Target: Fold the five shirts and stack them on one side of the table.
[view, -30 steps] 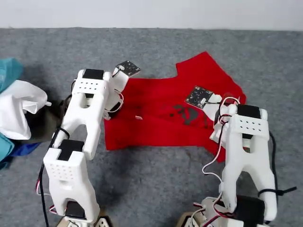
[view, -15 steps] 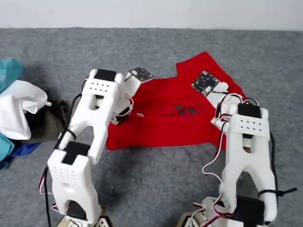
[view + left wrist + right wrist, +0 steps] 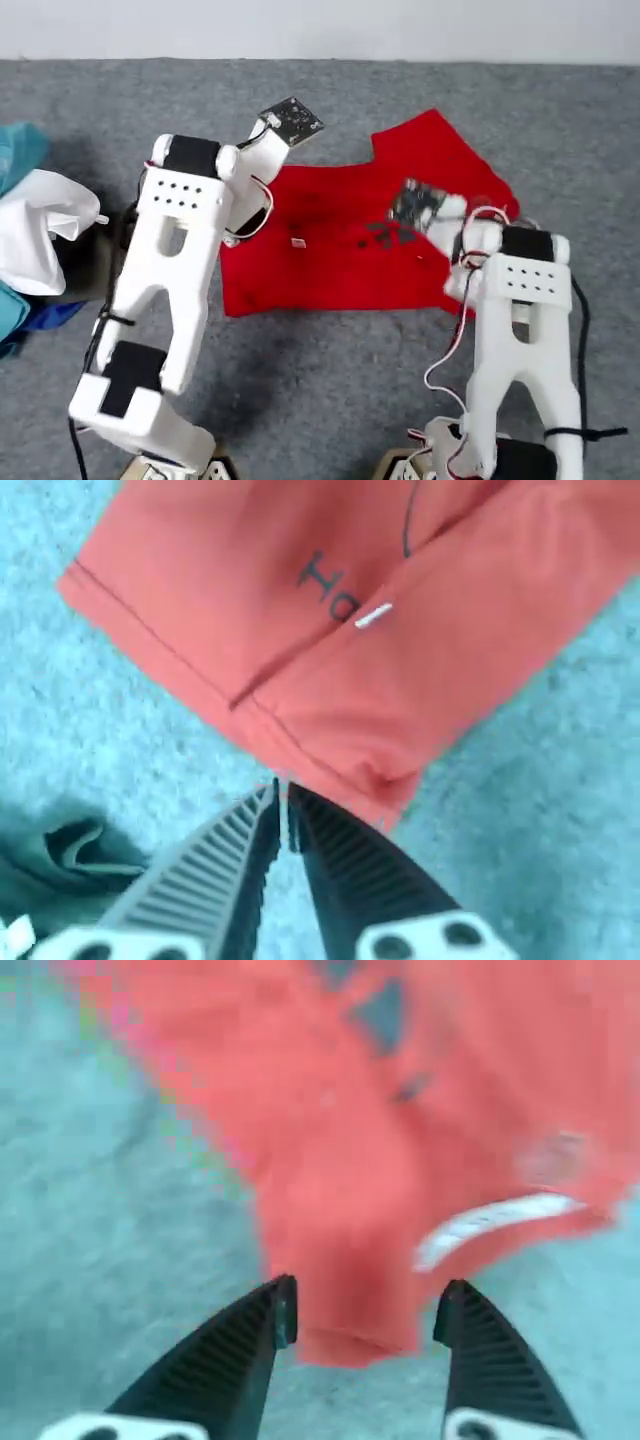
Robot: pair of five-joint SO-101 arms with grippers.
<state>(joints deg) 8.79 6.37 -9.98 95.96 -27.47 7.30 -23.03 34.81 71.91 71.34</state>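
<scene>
A red shirt (image 3: 330,255) lies partly folded on the grey carpet in the middle of the table. In the left wrist view, my left gripper (image 3: 282,798) is shut with nothing in it. It hangs over the carpet just off a folded corner of the red shirt (image 3: 400,640). My left arm (image 3: 185,215) stands over the shirt's left edge. My right gripper (image 3: 365,1312) is open, and the hem of the red shirt (image 3: 340,1180) lies between its fingers. My right arm (image 3: 515,285) is at the shirt's right side.
A heap of other shirts, white (image 3: 40,230), teal (image 3: 20,150), dark green (image 3: 95,262) and blue (image 3: 40,315), sits at the table's left edge. The dark green shirt (image 3: 60,852) lies close to my left gripper. Bare carpet stretches behind and in front of the red shirt.
My left arm swung right over the shirt's edge, then back left and up. My right wrist pushed away over the shirt, then drew back toward its near right side.
</scene>
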